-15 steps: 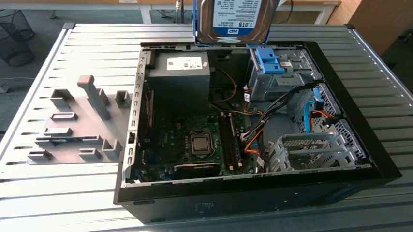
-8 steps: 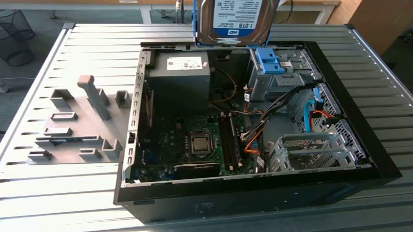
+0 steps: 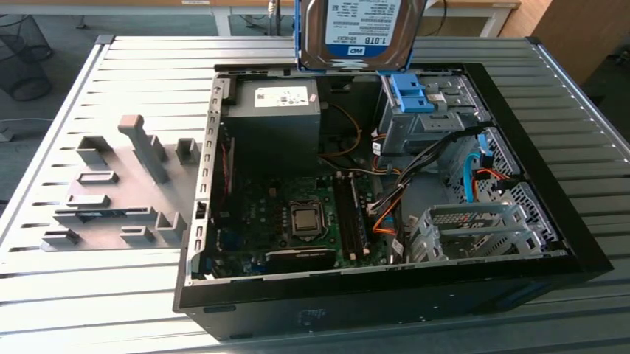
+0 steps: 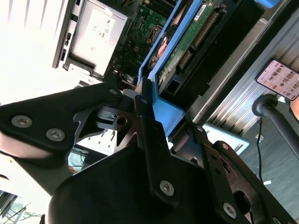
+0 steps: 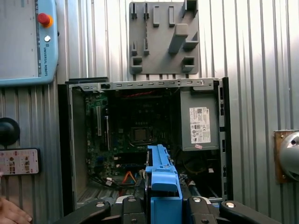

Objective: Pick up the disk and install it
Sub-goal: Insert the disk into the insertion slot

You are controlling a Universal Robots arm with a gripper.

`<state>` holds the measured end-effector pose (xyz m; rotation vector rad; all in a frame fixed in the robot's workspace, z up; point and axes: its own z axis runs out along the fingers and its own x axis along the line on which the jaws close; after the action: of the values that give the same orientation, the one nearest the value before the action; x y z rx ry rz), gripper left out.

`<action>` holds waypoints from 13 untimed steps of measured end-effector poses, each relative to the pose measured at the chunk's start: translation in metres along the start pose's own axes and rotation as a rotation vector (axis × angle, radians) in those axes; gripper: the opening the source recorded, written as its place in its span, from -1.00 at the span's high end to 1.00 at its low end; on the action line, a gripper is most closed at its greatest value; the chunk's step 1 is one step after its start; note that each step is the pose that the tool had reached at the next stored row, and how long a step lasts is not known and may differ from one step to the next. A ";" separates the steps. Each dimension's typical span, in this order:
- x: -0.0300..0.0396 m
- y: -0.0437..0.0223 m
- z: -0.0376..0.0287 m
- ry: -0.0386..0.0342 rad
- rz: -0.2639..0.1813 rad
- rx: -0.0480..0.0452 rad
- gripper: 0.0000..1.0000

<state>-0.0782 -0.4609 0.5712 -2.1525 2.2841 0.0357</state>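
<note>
my fingers (image 4: pixel 150 140) hold the disk (image 3: pixel 359 33) tight | disk upright above the open computer case (image 3: pixel 394 291) | case lies on the bench (image 3: pixel 99 295)

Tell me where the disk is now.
In the exterior view the disk hangs at top centre, above the case by its blue bracket, clamped in the pincer.

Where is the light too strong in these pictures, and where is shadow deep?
Second wrist view: glare whitens everything beside the power supply, and the hand holding the disk is nearly black. Exterior view: daylight is bright on the table, while the computer case interior is shaded. First wrist view: light is even.
</note>
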 end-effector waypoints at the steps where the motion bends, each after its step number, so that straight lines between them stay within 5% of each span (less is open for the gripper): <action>1: 0.0003 0.0000 0.0000 -0.0001 0.000 0.0000 0.27; 13: 0.0035 -0.0002 0.0001 -0.0001 0.000 0.0001 0.27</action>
<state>-0.0782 -0.4644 0.5711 -2.1524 2.2841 0.0357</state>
